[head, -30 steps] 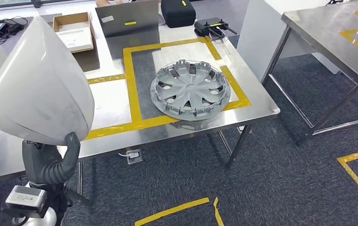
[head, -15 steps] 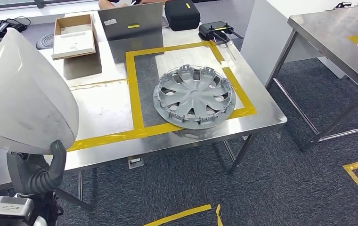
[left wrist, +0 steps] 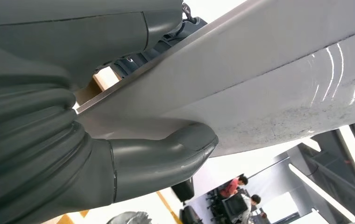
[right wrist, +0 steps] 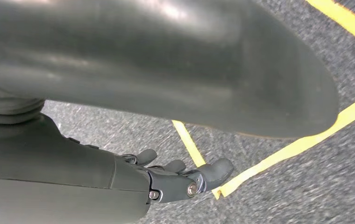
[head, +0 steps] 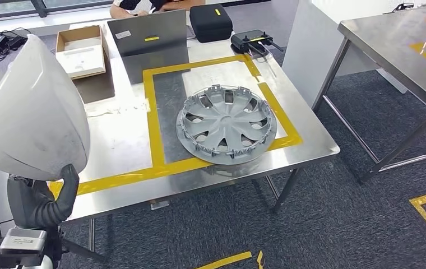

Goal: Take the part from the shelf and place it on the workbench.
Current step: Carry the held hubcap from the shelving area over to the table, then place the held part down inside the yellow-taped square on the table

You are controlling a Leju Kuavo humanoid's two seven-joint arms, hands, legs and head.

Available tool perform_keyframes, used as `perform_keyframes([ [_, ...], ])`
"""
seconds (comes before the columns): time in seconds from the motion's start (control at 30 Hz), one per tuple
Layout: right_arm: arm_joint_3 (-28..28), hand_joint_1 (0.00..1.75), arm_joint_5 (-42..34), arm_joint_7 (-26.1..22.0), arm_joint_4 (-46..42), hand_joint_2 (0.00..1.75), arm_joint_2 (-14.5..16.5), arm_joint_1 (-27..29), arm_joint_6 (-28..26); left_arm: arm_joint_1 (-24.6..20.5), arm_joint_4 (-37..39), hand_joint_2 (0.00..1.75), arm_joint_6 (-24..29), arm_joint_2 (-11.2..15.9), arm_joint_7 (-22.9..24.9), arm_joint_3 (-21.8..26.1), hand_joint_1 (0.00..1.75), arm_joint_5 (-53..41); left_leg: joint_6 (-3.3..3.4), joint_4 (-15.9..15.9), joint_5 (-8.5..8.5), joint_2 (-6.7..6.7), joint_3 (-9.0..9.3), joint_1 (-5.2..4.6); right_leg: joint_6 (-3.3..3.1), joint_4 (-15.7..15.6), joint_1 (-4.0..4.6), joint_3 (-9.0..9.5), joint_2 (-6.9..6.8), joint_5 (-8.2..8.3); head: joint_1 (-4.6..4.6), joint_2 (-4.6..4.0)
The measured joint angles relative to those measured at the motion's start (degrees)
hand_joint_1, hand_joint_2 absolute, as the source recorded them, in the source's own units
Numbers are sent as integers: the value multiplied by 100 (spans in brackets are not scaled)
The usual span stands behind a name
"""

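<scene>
Large smooth white shell part (head: 34, 112) — rounded, glossy, lightly scuffed — gripped from beneath by left hand (head: 42, 202), thick grey thumb (left wrist: 166, 161) pressed to its surface, above the near-left edge of a brushed-steel workbench (head: 121, 129). Silver spoked hubcap (head: 226, 123) flat inside yellow tape. Right hand (right wrist: 185, 179) empty — fingers loosely apart over speckled grey carpet (right wrist: 269, 196).
</scene>
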Motion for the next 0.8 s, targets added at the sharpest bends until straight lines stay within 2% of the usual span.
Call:
perform_keyframes([
  [0.03,0,0,-3,9,1,0,9,-7,-9,-80,36,175,-30,28,54,16,175,-32,48,-432,256,-5,150,-2,43,6,9,50,5,-66,7,1],
  [0.07,1,0,-4,19,1,0,16,-16,-17,-157,68,175,-64,62,100,40,175,-40,103,-735,375,-11,269,-11,90,8,17,77,6,-117,14,0],
  [0.1,1,0,-3,27,1,0,19,-23,-22,-230,101,175,-98,94,142,73,175,-38,166,-884,390,-17,337,-9,142,17,23,87,7,-163,21,0],
  [0.17,2,0,0,26,-1,0,21,-27,-10,-299,131,175,-116,141,162,146,175,-19,240,-913,369,-13,380,5,213,187,10,28,-2,-262,30,0],
  [0.2,3,0,2,23,-1,0,22,-27,-5,-325,144,175,-116,151,163,178,175,-17,271,-927,356,-8,406,17,246,442,0,-104,-7,-378,37,1],
  [0.27,7,0,12,16,-1,0,25,-23,-1,-349,175,175,-116,173,159,236,175,-31,305,-928,311,2,438,17,296,1221,-16,-573,-13,-658,51,-1],
  [0.3,9,0,18,14,-1,0,26,-16,0,-349,192,175,-115,184,153,264,175,-44,308,-927,284,2,458,17,309,1554,-23,-809,-14,-724,51,-1],
  [0.33,11,0,21,9,-1,0,26,-8,4,-348,211,175,-113,196,148,295,175,-61,303,-926,256,-1,487,17,313,1707,-28,-963,-14,-677,52,-1],
  [0.37,13,0,21,3,-1,0,26,-2,12,-347,229,175,-107,210,143,324,175,-88,292,-925,225,-5,529,19,310,1624,-30,-999,-14,-505,52,-1],
  [0.4,14,0,19,-5,-1,0,26,0,20,-349,249,175,-99,224,128,349,175,-126,277,-925,190,-10,583,21,299,1322,-33,-924,-15,-237,53,0],
  [0.43,15,0,15,-14,-1,0,26,0,27,-352,268,175,-87,238,99,369,175,-188,257,-926,153,-12,624,22,280,908,-33,-786,-20,33,54,-1],
  [0.47,16,0,13,-20,-1,0,26,-3,33,-356,285,175,-75,250,62,381,175,-260,229,-921,113,-15,662,12,257,532,-21,-639,-24,215,54,-1],
  [0.5,19,0,11,-24,-1,0,27,-8,37,-361,300,175,-59,264,27,391,175,-349,205,-914,81,-17,683,-2,234,265,-20,-528,-24,316,51,0],
  [0.53,20,0,10,-25,0,0,31,-12,40,-366,318,175,-26,282,22,398,175,-485,202,-913,60,-19,688,-17,218,135,-16,-471,-23,328,48,0],
  [0.63,24,0,21,-25,1,0,42,-19,49,-430,447,175,160,358,223,404,175,-1275,224,-953,49,-15,730,-36,185,99,-9,-438,-7,295,37,0],
  [0.7,27,0,37,-23,1,0,42,-19,55,-492,585,175,235,413,344,403,175,-1690,202,-994,54,-10,760,-36,155,99,-5,-433,0,282,36,0],
  [0.8,30,0,50,-15,1,0,41,-21,62,-567,737,175,262,457,387,402,175,-1828,159,-1035,60,-8,786,-34,122,100,-1,-429,4,267,37,0],
])
